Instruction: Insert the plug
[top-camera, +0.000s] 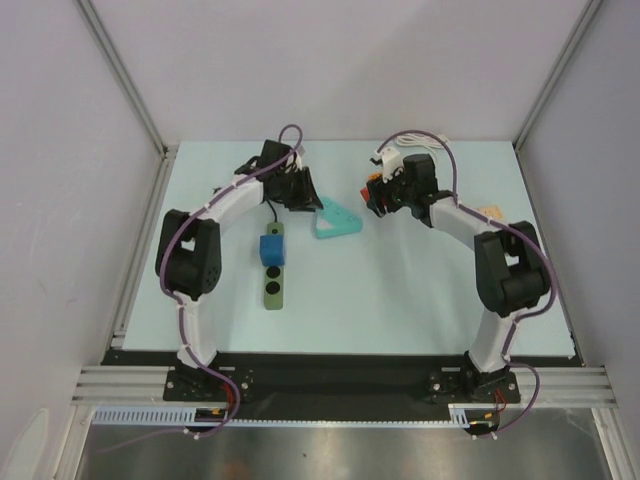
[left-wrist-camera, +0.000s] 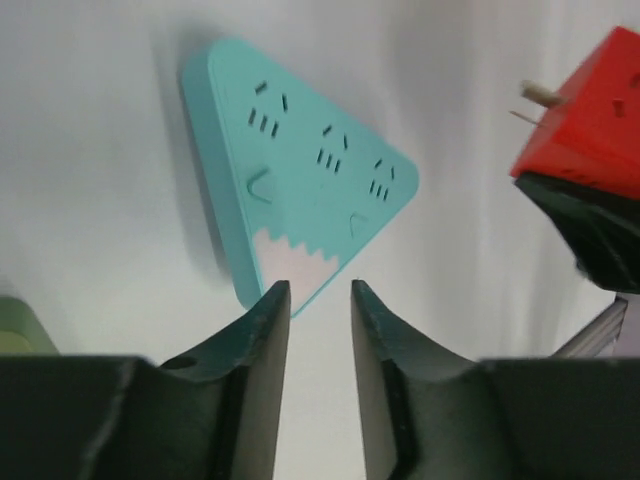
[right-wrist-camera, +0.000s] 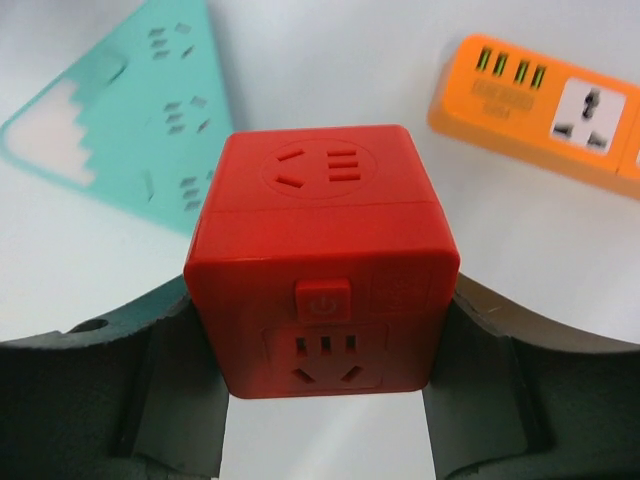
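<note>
We gripped a red socket cube (right-wrist-camera: 320, 190) in the right pincer (right-wrist-camera: 322, 320). The left pincer (left-wrist-camera: 320, 292) gaped empty, a teal strip (left-wrist-camera: 300, 170) just ahead.

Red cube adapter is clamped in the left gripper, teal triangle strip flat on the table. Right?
Wrong arm. The red cube adapter is clamped in the right gripper, not the left; the right wrist view shows it gripped on both sides. The left gripper is open and empty. The teal triangle strip does lie flat on the table.
</note>
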